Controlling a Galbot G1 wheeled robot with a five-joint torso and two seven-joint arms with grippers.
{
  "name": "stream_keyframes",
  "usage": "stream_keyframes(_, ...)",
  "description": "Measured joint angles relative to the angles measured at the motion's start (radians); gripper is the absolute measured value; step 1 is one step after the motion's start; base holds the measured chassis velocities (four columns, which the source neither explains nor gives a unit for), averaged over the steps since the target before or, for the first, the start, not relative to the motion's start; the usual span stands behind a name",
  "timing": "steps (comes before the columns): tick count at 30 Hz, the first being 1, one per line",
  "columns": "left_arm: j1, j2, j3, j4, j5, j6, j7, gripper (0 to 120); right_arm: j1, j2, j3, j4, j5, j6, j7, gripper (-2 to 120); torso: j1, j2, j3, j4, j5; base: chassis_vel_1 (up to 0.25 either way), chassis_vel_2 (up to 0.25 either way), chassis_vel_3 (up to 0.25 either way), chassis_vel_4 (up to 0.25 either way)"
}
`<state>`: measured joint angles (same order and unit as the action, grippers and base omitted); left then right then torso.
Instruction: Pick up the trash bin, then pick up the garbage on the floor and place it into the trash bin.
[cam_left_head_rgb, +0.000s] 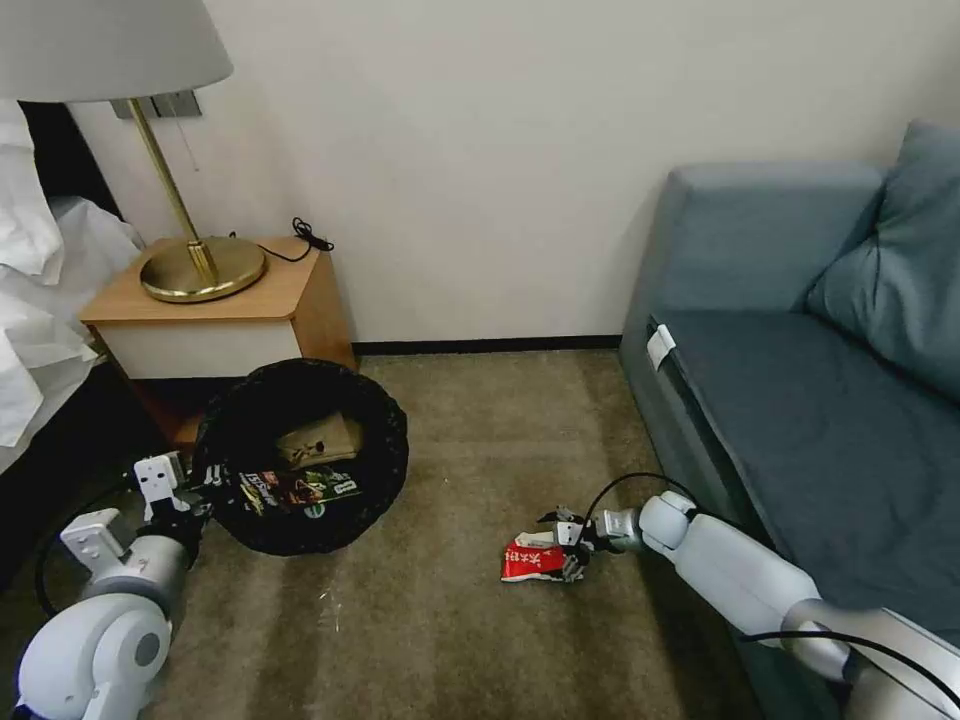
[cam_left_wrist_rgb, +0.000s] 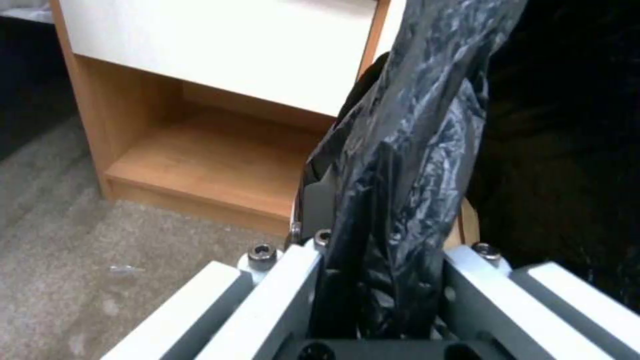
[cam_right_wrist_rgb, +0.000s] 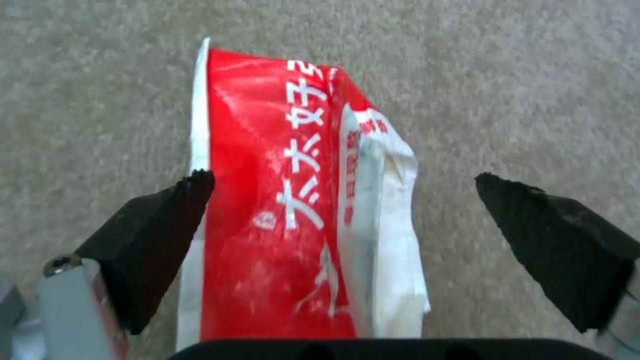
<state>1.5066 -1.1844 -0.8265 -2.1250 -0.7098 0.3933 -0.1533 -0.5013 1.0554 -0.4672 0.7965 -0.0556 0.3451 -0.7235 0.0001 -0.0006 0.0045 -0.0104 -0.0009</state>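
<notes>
A hotel-style room with beige carpet (cam_left_head_rgb: 470, 440), described from left to right. At the far left, white bedding (cam_left_head_rgb: 35, 300) hangs over a bed edge. Beside it stands a wooden nightstand (cam_left_head_rgb: 255, 310) carrying a brass lamp (cam_left_head_rgb: 195, 265) around the middle of its top, with a black cable (cam_left_head_rgb: 305, 238) at its back edge.

In front of the nightstand, the left gripper (cam_left_head_rgb: 195, 490) is clamped on the left rim of the trash bin (cam_left_head_rgb: 385, 440). The left wrist view shows its pale fingers (cam_left_wrist_rgb: 267, 295) pinching the crinkled black bag (cam_left_wrist_rgb: 407, 150) folded over that rim. The bin tilts toward the camera; whether it touches the carpet cannot be told. Inside lie a crumpled brown paper bag (cam_left_head_rgb: 320, 440) and, just below it, dark snack wrappers (cam_left_head_rgb: 300, 490) with green print.

Right of the bin, near the middle of the carpet, lies a red-and-white packet (cam_left_head_rgb: 532, 560). The right gripper (cam_left_head_rgb: 570, 548) is at the packet's right end, low over the carpet. In the right wrist view its black fingertips (cam_right_wrist_rgb: 170, 215) stand apart on either side of the packet (cam_right_wrist_rgb: 293, 200), one touching its white edge, the other clear of it.

At the far right is a blue-grey sofa (cam_left_head_rgb: 800, 400) with a matching cushion (cam_left_head_rgb: 900, 260).
</notes>
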Motion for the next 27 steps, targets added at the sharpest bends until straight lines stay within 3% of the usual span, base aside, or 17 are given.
stream_keyframes(12,0.005,-0.004,0.001,-0.005,0.009,-0.002,0.002,1,0.008,0.05,0.005,-0.055,-0.024,0.005,0.006,100,0.0,0.0,0.0,0.0,-0.0002,0.0,0.0,0.0,0.0)
stream_keyframes(16,0.01,-0.005,0.0,-0.006,0.012,-0.005,0.004,1,0.021,0.105,0.017,-0.116,-0.059,0.012,0.007,87,0.0,0.0,0.0,0.0003,-0.0001,0.0,0.0,0.0,0.0)
stream_keyframes(17,0.01,-0.005,0.0,-0.006,0.012,-0.005,0.004,1,0.021,0.105,0.017,-0.116,-0.059,0.012,0.007,87,0.0,0.0,0.0,0.0003,-0.0001,0.0,0.0,0.0,0.0)
stream_keyframes(20,0.01,-0.006,0.001,-0.008,0.013,-0.007,0.004,1,0.025,0.112,0.033,-0.153,-0.079,0.015,0.002,68,0.0,0.0,0.0,-0.0002,-0.0001,0.0,0.0,0.0,0.0)
stream_keyframes(23,0.01,-0.006,0.002,-0.008,0.014,-0.008,0.005,1,0.025,0.113,0.038,-0.157,-0.084,0.015,-0.001,64,0.0,0.0,0.0,-0.0001,-0.0002,0.0,0.0,0.0,0.0)
stream_keyframes(27,0.012,-0.005,0.003,-0.017,0.016,-0.008,0.005,1,0.017,0.115,0.05,-0.17,-0.096,0.016,-0.006,45,0.0,0.0,0.0,-0.0002,-0.0002,0.0,0.0,0.0,0.0)
